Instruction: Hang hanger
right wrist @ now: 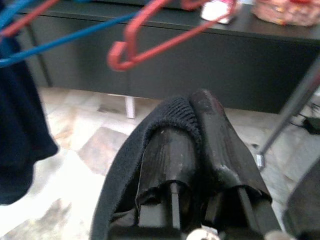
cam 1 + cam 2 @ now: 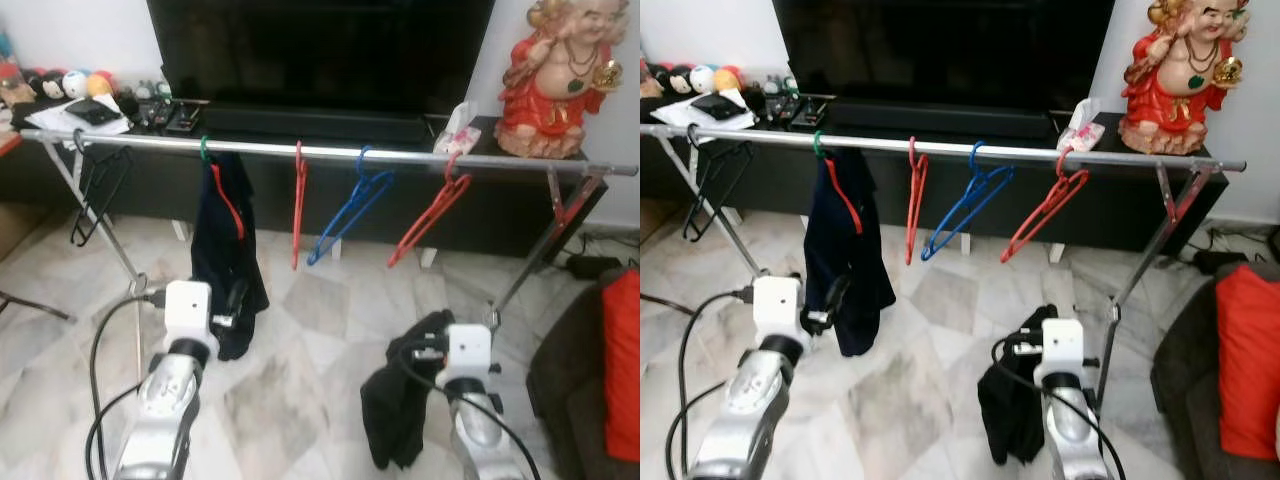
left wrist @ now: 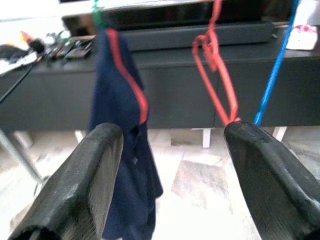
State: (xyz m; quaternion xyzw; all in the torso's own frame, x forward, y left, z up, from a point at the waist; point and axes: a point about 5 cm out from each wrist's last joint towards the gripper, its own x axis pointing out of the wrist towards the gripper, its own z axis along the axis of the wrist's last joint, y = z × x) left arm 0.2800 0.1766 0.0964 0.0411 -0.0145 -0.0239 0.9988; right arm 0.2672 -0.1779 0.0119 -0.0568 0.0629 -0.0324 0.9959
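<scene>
Right hand [image 1: 197,117] clamps a black garment [image 2: 400,400] below the rail [image 2: 330,151]; left hand [image 3: 170,150] gapes wide near a navy garment [image 2: 228,250] on its hanger [image 2: 228,200].

Hangers [image 2: 350,215] hang along the rail [image 2: 330,151], television [image 2: 320,50] behind.

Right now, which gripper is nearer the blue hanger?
Left. The left gripper, open, sits below and left of the blue hanger; the right gripper holds a black garment lower down.
</scene>
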